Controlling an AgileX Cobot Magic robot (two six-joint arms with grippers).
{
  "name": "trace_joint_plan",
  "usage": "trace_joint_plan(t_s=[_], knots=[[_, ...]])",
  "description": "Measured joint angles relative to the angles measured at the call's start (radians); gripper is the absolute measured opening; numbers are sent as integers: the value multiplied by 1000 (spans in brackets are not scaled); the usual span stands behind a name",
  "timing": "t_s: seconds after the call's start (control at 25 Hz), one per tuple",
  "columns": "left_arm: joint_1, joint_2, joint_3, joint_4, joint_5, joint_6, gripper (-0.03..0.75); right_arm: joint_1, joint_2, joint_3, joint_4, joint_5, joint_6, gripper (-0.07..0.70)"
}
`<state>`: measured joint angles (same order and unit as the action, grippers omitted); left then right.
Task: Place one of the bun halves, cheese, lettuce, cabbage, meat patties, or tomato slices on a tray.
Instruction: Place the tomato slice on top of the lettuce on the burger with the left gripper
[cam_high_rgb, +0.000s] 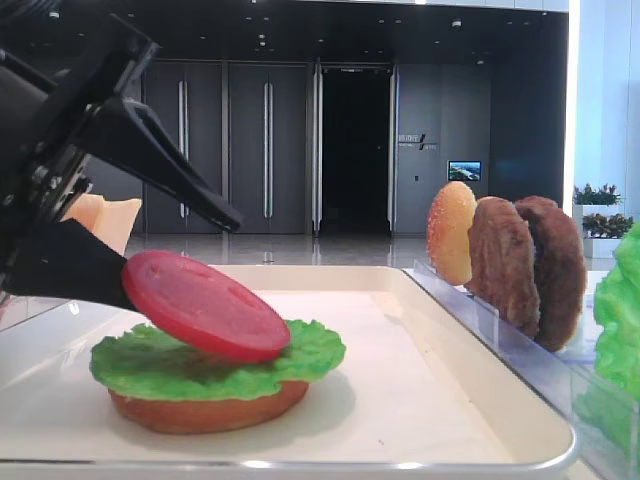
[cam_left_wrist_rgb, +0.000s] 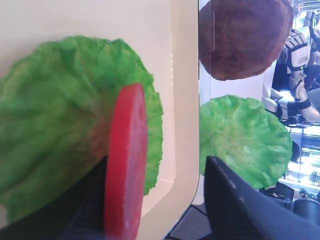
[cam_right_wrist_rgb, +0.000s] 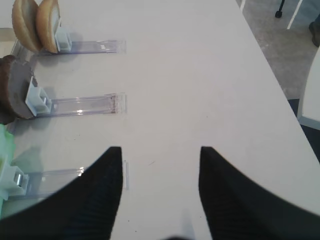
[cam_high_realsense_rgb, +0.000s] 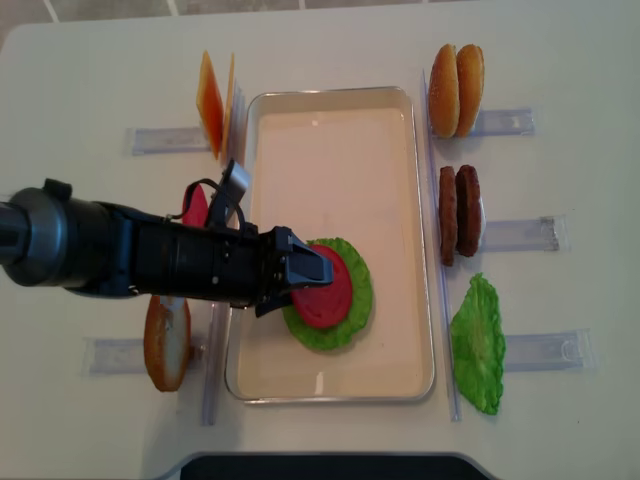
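One tomato slice (cam_high_rgb: 205, 305) is leaning tilted on the lettuce (cam_high_rgb: 215, 362), which is lying on a flat bun half (cam_high_rgb: 208, 408) at the near middle of the tray (cam_high_realsense_rgb: 330, 130). We are releasing here: the left gripper (cam_high_rgb: 160, 240) is standing wide, its lower finger under the slice's left edge, the upper one well clear, so nothing is clamped. We judge the placing nearly done; next we would be backing the gripper out to the left without dragging the slice off the leaf. The right gripper (cam_right_wrist_rgb: 160, 190) is hanging open and empty over bare desk (cam_right_wrist_rgb: 200, 75).

On the pale desk, clear racks (cam_high_realsense_rgb: 510, 235) are holding two bun halves (cam_high_realsense_rgb: 456, 90), meat patties (cam_high_realsense_rgb: 459, 213) and a second lettuce leaf (cam_high_realsense_rgb: 478, 343) right of the tray, cheese (cam_high_realsense_rgb: 212, 100) at the far left. Behind, we are facing a dim lobby with dark doors (cam_high_rgb: 225, 150).
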<state>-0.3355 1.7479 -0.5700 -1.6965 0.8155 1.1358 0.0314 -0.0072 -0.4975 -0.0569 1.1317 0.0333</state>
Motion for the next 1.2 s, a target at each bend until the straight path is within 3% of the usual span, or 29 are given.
trace_joint_plan(t_s=[0.2,0.44,0.76,1.2], knots=[[0,-59,0,85,-76,-102,419,0,0,0,0,0,0,365],[0,-103,0,185,-111,-223,408,0,0,0,0,0,0,365],[0,-103,-7,288,-139,-311,389,0,0,0,0,0,0,365],[0,-103,-120,512,-145,-502,388,0,0,0,0,0,1,365]])
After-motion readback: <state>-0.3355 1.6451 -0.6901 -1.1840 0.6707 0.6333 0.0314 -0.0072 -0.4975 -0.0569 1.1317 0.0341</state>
